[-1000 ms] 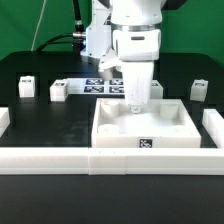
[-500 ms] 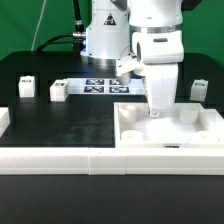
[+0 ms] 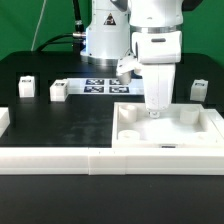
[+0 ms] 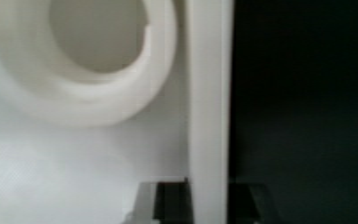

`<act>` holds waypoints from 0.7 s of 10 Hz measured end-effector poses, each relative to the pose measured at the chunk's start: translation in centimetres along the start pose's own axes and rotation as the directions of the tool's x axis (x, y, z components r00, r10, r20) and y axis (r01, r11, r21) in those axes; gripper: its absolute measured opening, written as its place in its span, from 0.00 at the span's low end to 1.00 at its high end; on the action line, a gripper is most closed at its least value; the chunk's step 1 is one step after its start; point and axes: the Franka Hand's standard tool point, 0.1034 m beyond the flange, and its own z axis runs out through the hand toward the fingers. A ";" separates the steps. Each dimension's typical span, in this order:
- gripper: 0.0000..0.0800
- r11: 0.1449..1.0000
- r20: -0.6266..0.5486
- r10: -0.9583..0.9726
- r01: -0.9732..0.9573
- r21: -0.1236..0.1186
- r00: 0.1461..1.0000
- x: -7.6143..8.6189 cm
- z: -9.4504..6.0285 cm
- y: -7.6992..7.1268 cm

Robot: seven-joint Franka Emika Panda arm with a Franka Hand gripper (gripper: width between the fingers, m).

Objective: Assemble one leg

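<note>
Plainly, the pincer grips the white tray by its wall — black table (green backdrop behind).

We got bright, even light from above in the exterior view. There were no hard shadows, only soft grey shading inside the tray-like piece. White parts ran near blown-out, so its edge against the front rail was hard to split. The black table stayed matte with little glare. Resolution was low and the tags looked mushy. The wrist view was very close and soft. We saw the round recess blurred and shaded inside, and the wall washed out, with pure black beyond it. The fingers of the gripper were dark and out of focus.
</note>
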 end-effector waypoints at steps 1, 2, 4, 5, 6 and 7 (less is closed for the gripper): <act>0.08 1.000 0.000 0.000 0.000 0.000 1.000 0.0 0.0 0.0; 0.22 1.000 0.000 0.001 -0.001 0.001 1.000 0.0 0.0 0.0; 0.39 1.000 0.000 0.002 -0.002 0.001 1.000 -0.1 0.0 0.0; 0.62 1.000 0.000 0.002 -0.002 0.001 1.000 -0.1 0.0 0.0; 0.75 1.000 0.000 0.002 -0.002 0.001 1.000 -0.1 0.0 0.0; 0.75 1.000 0.000 0.002 -0.002 0.001 1.000 -0.1 0.0 0.0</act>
